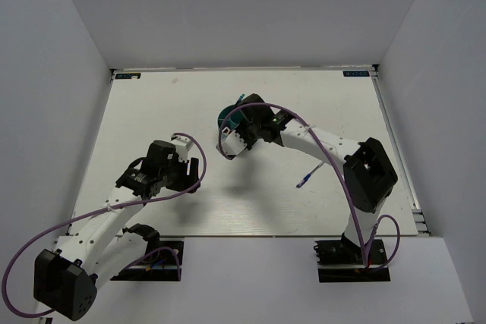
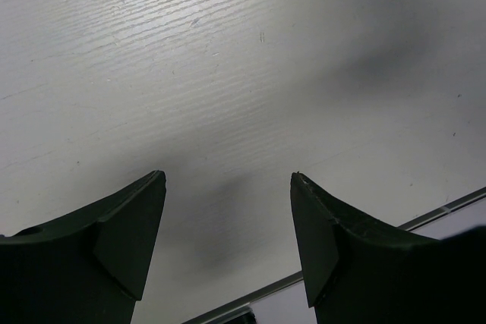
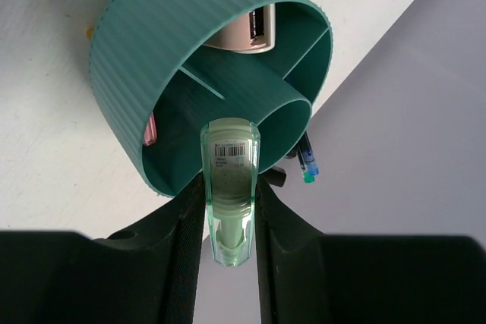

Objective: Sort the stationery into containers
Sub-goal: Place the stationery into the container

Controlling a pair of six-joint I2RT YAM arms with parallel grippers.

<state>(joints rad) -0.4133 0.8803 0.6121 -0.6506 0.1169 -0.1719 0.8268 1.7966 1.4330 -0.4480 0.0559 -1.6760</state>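
Since only the right wrist view looks into the teal organiser (image 3: 144, 43), most of this comes from there. The pale mint piece (image 3: 230, 149) is translucent, with a rounded top, a barcode label on its face and a narrower stub below.

My right pincer (image 3: 228, 181) is clamped on it, one finger on each flank, with the piece upright between them. Its top end overlaps the organiser's near rim, in front of the central cup. I can't tell if it touches. The organiser is at 12 o'clock from the pincer.

Inside are a pink piece (image 3: 149, 130) in the 9 o'clock compartment, a pink-beige piece (image 3: 254, 28) at 12, and a blue pen (image 3: 306, 161) at 4.

The top view hides the mint piece under my right pincer (image 1: 244, 133) and shows only a sliver of the organiser (image 1: 225, 117). It adds a loose blue pen (image 1: 305, 180) on the table (image 1: 152, 104), at 4 o'clock from the organiser.

My left pincer (image 2: 228, 181) is wide open and empty over bare table (image 2: 228, 36).
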